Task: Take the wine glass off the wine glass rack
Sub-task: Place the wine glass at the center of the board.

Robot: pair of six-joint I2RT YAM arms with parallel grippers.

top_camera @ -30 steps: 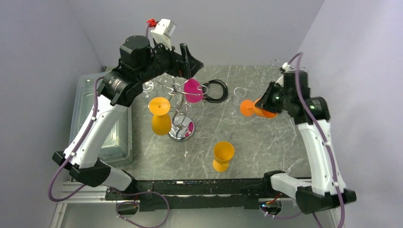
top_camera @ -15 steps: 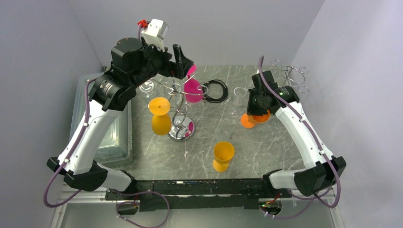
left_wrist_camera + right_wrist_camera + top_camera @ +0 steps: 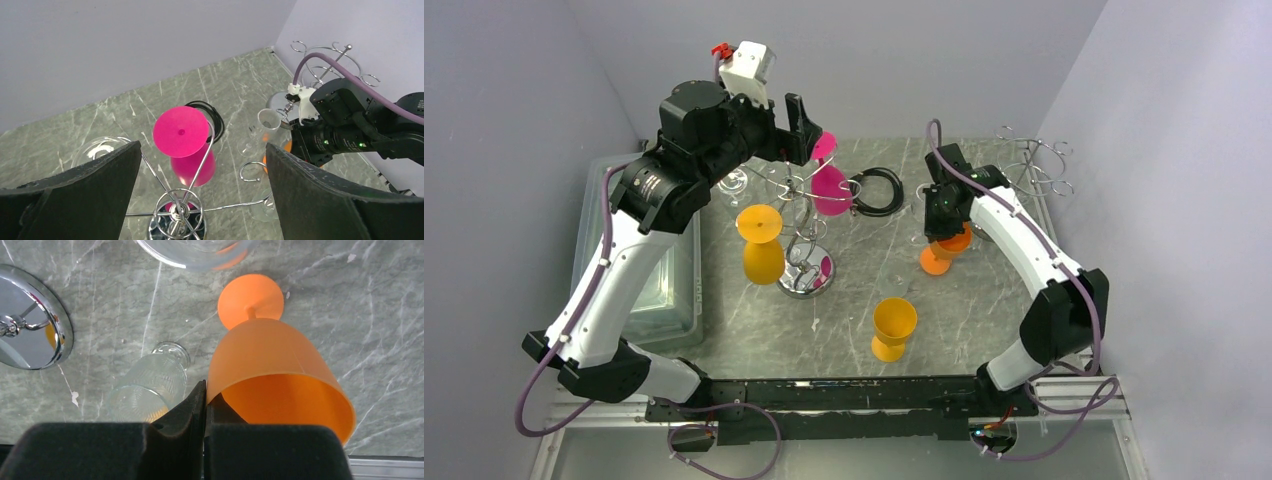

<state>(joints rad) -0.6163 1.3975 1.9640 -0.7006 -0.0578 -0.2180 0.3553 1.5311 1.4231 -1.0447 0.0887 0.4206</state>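
The wine glass rack [image 3: 805,270] stands left of centre on its mirror disc base; its ringed top shows in the left wrist view [image 3: 176,215]. A pink wine glass [image 3: 830,190] [image 3: 181,132] hangs upside down from one curled arm. A yellow-orange glass [image 3: 763,258] hangs from another. My left gripper [image 3: 802,125] [image 3: 202,200] is open and empty, high above the rack and pink glass. My right gripper [image 3: 946,232] [image 3: 205,405] is shut on the rim of an orange wine glass [image 3: 939,255] [image 3: 275,370]. The glass is still tilted, foot lowered toward the table; contact cannot be told.
A yellow glass [image 3: 893,328] stands near the front. A clear glass [image 3: 927,200] [image 3: 145,385] is beside the orange one. A black ring [image 3: 876,190] lies at the back. A smaller wire rack [image 3: 1031,160] is back right, a plastic bin [image 3: 639,270] far left.
My right arm has swung left and down, turning the orange glass more upright and bringing its foot toward the table. My left gripper has shifted slightly left, still open above the rack.
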